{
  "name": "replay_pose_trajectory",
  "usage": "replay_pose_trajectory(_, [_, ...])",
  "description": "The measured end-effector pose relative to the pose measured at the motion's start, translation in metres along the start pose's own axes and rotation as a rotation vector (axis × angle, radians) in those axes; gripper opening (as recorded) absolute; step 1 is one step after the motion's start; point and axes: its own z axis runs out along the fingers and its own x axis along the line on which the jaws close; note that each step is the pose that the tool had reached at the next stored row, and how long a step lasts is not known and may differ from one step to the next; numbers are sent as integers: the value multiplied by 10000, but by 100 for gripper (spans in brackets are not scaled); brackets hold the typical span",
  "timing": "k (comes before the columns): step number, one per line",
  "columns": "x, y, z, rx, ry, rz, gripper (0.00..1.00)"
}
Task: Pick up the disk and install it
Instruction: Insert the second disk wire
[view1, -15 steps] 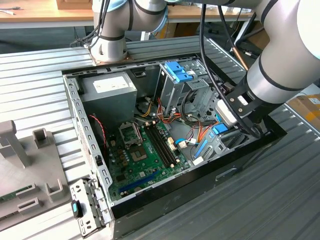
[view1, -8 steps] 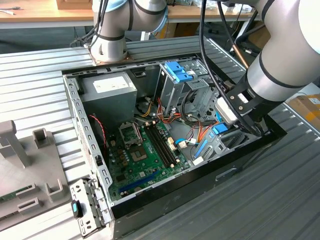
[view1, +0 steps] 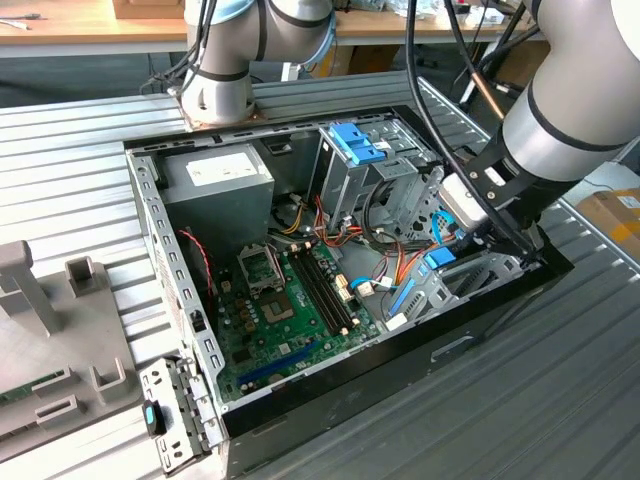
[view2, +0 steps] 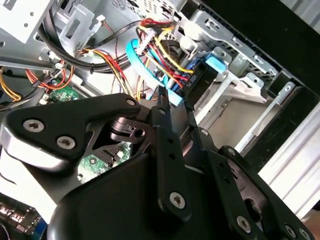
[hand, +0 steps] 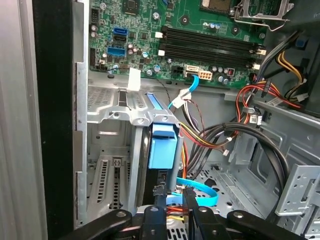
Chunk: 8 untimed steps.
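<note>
I found the gripper (view1: 470, 232) lowered inside the open computer case (view1: 330, 380), at the drive bay (view1: 480, 280) on the exterior view's right. The disk (hand: 162, 150) stood on edge in that bay, its blue carrier frame showing in the first wrist view, with the bay's grey metal bracket (hand: 127, 107) just beside it. In the second wrist view the fingertips (view2: 162, 97) sat close together just beside the disk (view2: 202, 80); I could not tell whether the jaws gripped it. The motherboard (view1: 285, 300) lay near the bay, bundled cables (hand: 225, 135) between them.
</note>
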Motion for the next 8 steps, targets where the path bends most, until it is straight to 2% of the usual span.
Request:
replay_pose_trajectory(3, [1, -6, 1, 7, 22, 36, 27])
replay_pose_trajectory(4, [-4, -12, 4, -44, 65, 49, 27])
replay_pose_trajectory(5, [-3, -11, 4, -192, 97, 157, 27])
replay_pose_trajectory(8, [-22, -12, 8, -738, 149, 491, 27])
